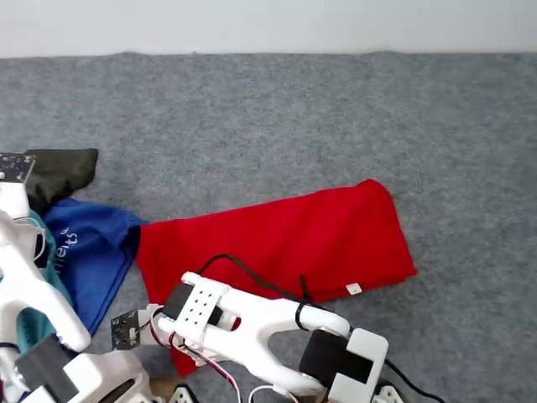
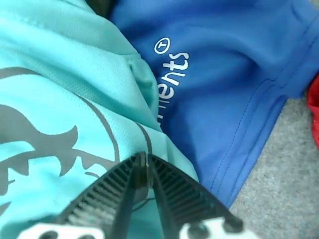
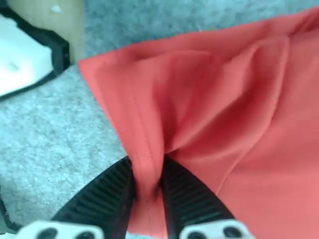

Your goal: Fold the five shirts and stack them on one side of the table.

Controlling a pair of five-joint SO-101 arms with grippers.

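Hem of red shirt (image 3: 224, 99) being pinched by right gripper (image 3: 147, 169), thin bite, risking slip mid-fold. Left gripper (image 2: 148, 162) sitting clenched over teal shirt (image 2: 60, 89), poss. snagging it.

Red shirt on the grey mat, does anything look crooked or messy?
The red cloth shirt lies slanted across the grey felt mat, and one edge is bunched into a fold pinched in the right gripper.

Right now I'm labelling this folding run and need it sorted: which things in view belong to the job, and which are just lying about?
Job in hand:
- red shirt, pinched in the right hand
- blue shirt
- teal shirt, at the left hand
- dark shirt, beside the blue one

Just lying about:
- grey table cover
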